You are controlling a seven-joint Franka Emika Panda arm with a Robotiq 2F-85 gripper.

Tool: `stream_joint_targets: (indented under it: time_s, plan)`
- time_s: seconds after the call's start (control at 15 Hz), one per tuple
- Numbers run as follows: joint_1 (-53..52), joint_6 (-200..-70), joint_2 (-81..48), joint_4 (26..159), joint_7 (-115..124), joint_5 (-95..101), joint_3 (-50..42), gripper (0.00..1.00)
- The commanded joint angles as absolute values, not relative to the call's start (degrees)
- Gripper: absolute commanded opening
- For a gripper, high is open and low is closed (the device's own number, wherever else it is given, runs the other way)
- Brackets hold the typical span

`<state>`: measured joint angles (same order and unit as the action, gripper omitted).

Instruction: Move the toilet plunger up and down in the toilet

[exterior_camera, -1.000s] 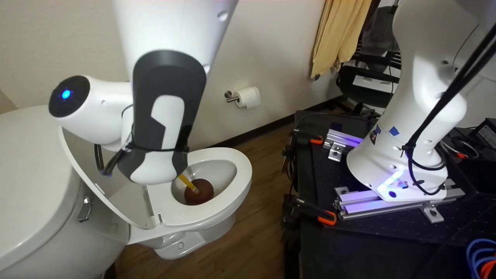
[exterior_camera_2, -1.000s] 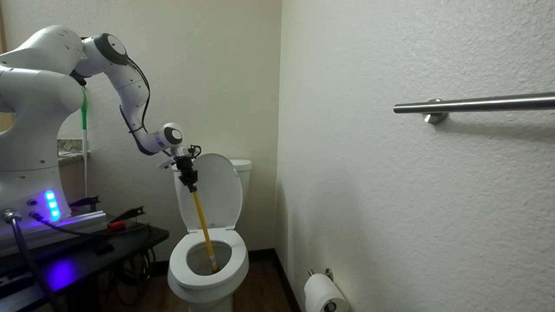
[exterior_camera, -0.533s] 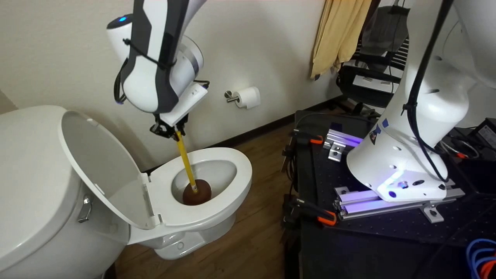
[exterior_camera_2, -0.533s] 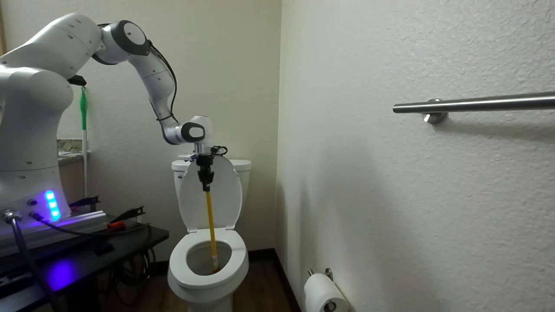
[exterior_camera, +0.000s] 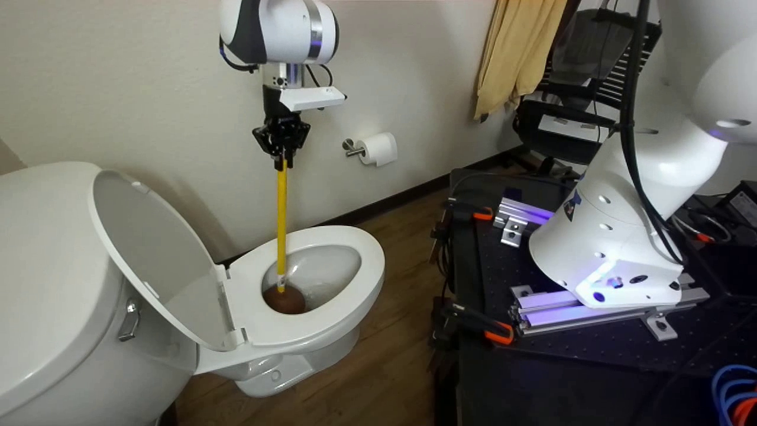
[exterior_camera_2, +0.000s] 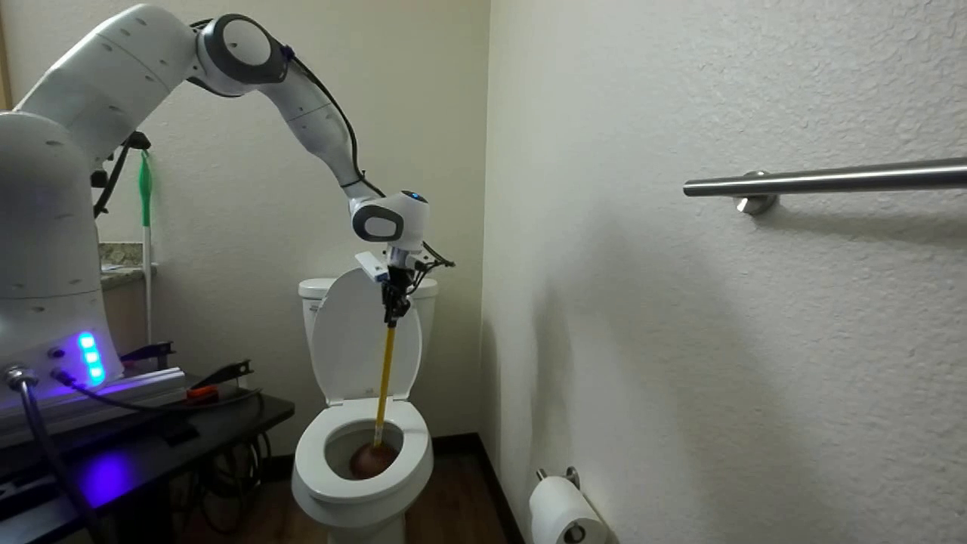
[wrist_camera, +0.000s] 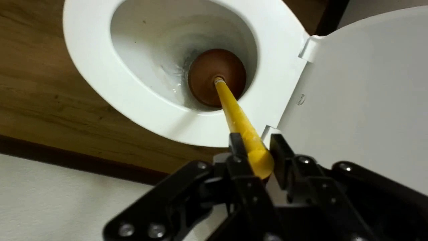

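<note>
My gripper point(wrist_camera: 255, 144) has its jaws clamped on the plunger point(wrist_camera: 233, 112), my fingers point(wrist_camera: 279, 147) on either side of it near its top end. From there the yellow handle point(exterior_camera_2: 384, 378) runs down, leaning a little in an exterior view, to the brown cup point(exterior_camera: 286, 300). The cup sits down inside the bowl point(exterior_camera: 340, 266), at the end nearer the lid point(wrist_camera: 354, 100); I cannot tell whether it touches the bottom. The white seat point(wrist_camera: 147, 108) rings the opening, and the lid stands raised before the tank point(exterior_camera: 89, 367). Near the toilet point(exterior_camera: 334, 343), a paper roll point(exterior_camera_2: 555, 510) hangs on the wall point(exterior_camera_2: 642, 151); higher up that wall runs a steel bar point(exterior_camera_2: 831, 180). Well apart from the bowl, my base point(exterior_camera: 597, 236) is mounted on a black table point(exterior_camera: 532, 390), with clamps point(exterior_camera: 473, 319) at its edge.
</note>
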<state>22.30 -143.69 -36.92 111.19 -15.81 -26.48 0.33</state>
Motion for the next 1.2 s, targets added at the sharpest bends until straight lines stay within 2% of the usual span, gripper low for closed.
stream_joint_targets:
  time_s: [0.0, 0.33, 0.6, 1.0, 1.13]
  plan:
    - [26.6, -136.0, -33.2, 110.4, -22.3, -28.3, 4.1, 0.06]
    - [19.0, -134.1, -28.3, 114.9, -19.0, -16.5, -0.3, 0.06]
    - [13.6, -143.3, -28.2, 119.0, -16.8, -8.3, -1.9, 0.06]
    - [23.1, -169.9, -37.9, 119.8, -26.3, -19.3, 9.9, 0.06]
    - [26.1, -176.5, -42.7, 118.3, -26.1, -16.8, 13.0, 0.06]
